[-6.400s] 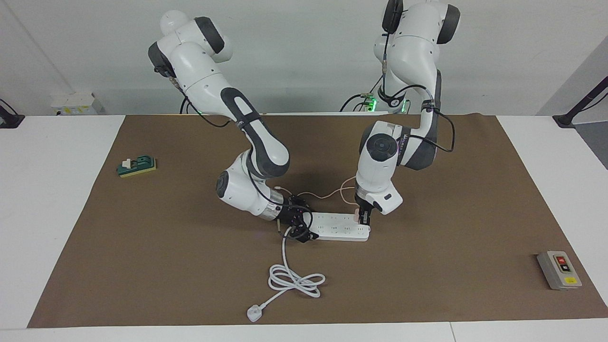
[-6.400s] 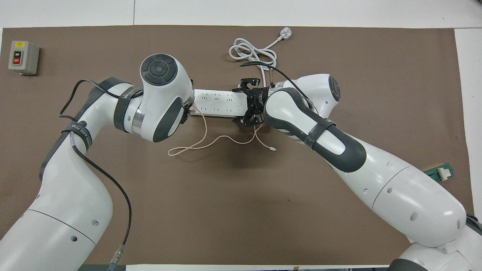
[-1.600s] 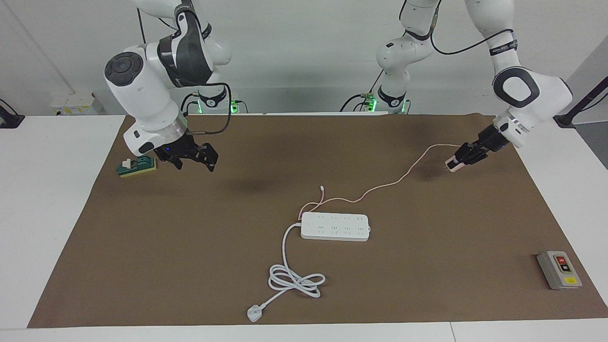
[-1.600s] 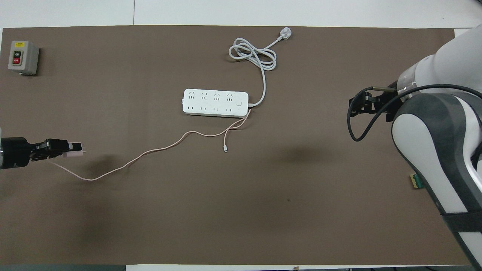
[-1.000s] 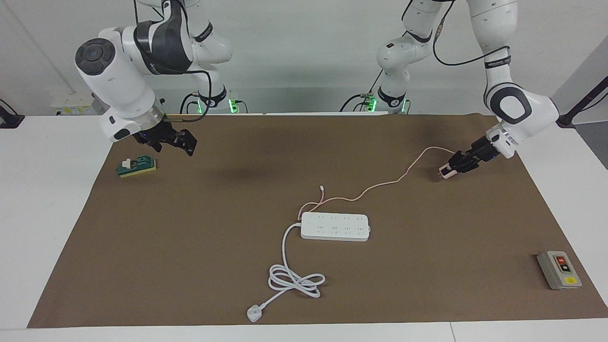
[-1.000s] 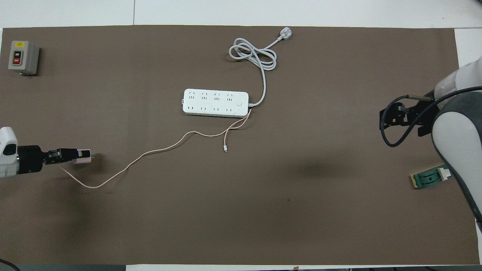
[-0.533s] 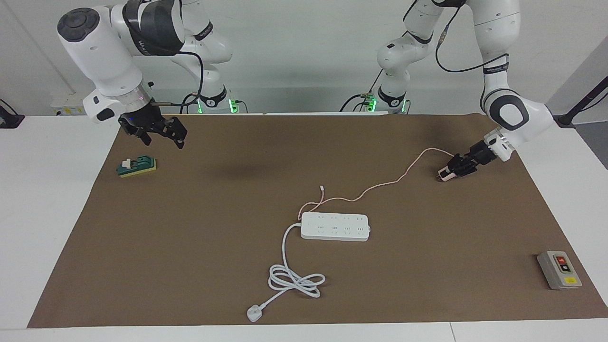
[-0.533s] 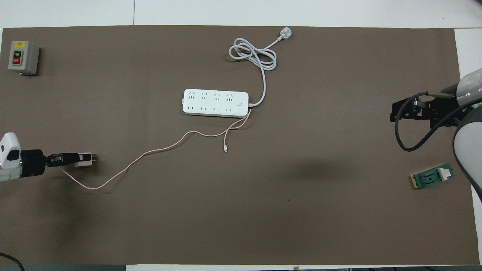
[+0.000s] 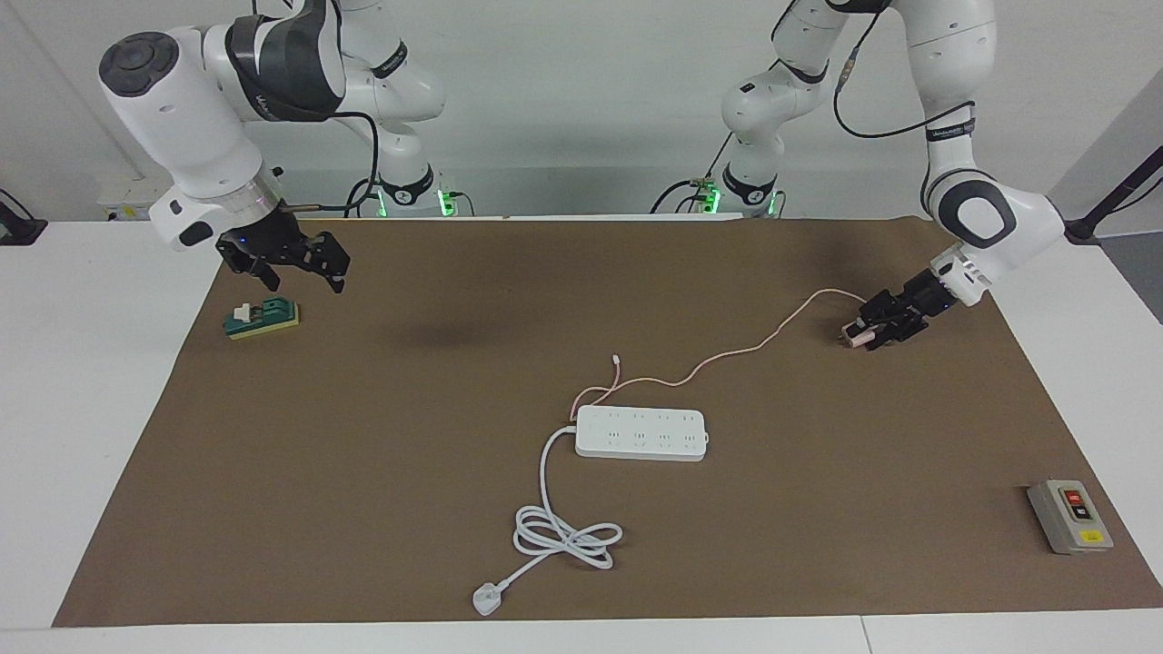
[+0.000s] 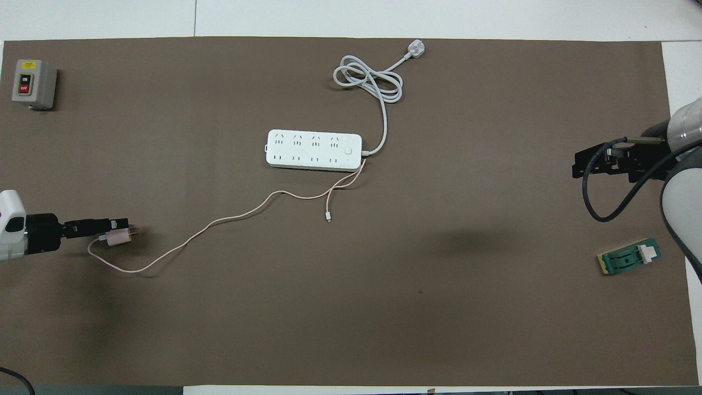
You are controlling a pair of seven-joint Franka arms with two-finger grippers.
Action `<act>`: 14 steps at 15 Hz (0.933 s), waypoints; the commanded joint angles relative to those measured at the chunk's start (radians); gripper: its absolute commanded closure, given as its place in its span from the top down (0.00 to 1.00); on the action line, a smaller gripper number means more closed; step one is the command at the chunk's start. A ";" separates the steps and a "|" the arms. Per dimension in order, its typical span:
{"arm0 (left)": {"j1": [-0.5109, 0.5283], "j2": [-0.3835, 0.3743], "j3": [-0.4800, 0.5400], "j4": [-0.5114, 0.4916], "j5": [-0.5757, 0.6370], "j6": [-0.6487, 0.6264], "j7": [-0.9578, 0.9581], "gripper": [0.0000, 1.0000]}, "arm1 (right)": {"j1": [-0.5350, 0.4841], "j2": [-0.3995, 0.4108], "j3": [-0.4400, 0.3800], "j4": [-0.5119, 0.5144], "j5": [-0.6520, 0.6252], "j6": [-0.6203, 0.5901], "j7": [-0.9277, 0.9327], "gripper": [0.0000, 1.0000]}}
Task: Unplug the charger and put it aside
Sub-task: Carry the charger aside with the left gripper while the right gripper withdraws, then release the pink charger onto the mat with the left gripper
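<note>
The pale pink charger (image 9: 852, 337) (image 10: 117, 237) lies on the brown mat toward the left arm's end, nearer to the robots than the white power strip (image 9: 641, 433) (image 10: 313, 150) and unplugged from it. Its thin pink cable (image 9: 754, 348) (image 10: 230, 218) trails back to beside the strip. My left gripper (image 9: 869, 331) (image 10: 122, 229) hangs low right at the charger, its fingers apart and off the cube. At the right arm's end my right gripper (image 9: 304, 277) (image 10: 577, 163) is open and empty, up over the mat beside a green block.
The strip's thick white cord coils to a three-pin plug (image 9: 486, 599) (image 10: 415, 50) farther from the robots. A grey switch box (image 9: 1069, 516) (image 10: 34, 83) sits at the left arm's end. A green block (image 9: 262, 318) (image 10: 629, 259) lies at the mat's edge under the right arm.
My left gripper lowered the charger onto the mat and opened; the cube now lies tilted just off the fingers. The right arm kept drawing back toward its end of the table.
</note>
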 commanded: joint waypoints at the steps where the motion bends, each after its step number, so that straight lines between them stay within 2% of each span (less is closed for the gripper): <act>1: -0.030 -0.032 0.002 0.030 -0.004 0.013 -0.017 1.00 | -0.009 0.001 0.006 -0.009 -0.016 0.021 -0.018 1.00; 2: -0.049 -0.050 0.002 0.047 0.015 0.010 -0.054 1.00 | -0.012 0.003 0.004 -0.005 -0.016 0.021 -0.018 1.00; 3: -0.064 -0.069 0.002 0.068 0.083 0.010 -0.114 1.00 | -0.015 0.003 0.003 -0.005 -0.019 0.017 -0.018 1.00; 5: -0.122 -0.104 0.000 0.124 0.276 0.004 -0.309 1.00 | -0.035 0.004 0.002 0.018 -0.019 -0.006 -0.021 1.00; 8: -0.211 -0.159 -0.001 0.199 0.557 -0.026 -0.615 1.00 | -0.029 0.004 -0.054 0.057 -0.028 -0.034 -0.018 1.00; 9: -0.217 -0.184 -0.004 0.237 0.604 -0.086 -0.687 1.00 | -0.027 0.003 -0.074 0.081 -0.030 -0.057 -0.020 1.00; 12: -0.217 -0.250 -0.003 0.371 0.630 -0.319 -0.771 1.00 | -0.026 0.000 -0.108 0.112 -0.021 -0.130 -0.026 1.00; 14: -0.220 -0.299 -0.004 0.403 0.690 -0.394 -0.803 1.00 | -0.026 0.001 -0.108 0.138 -0.024 -0.132 -0.027 1.00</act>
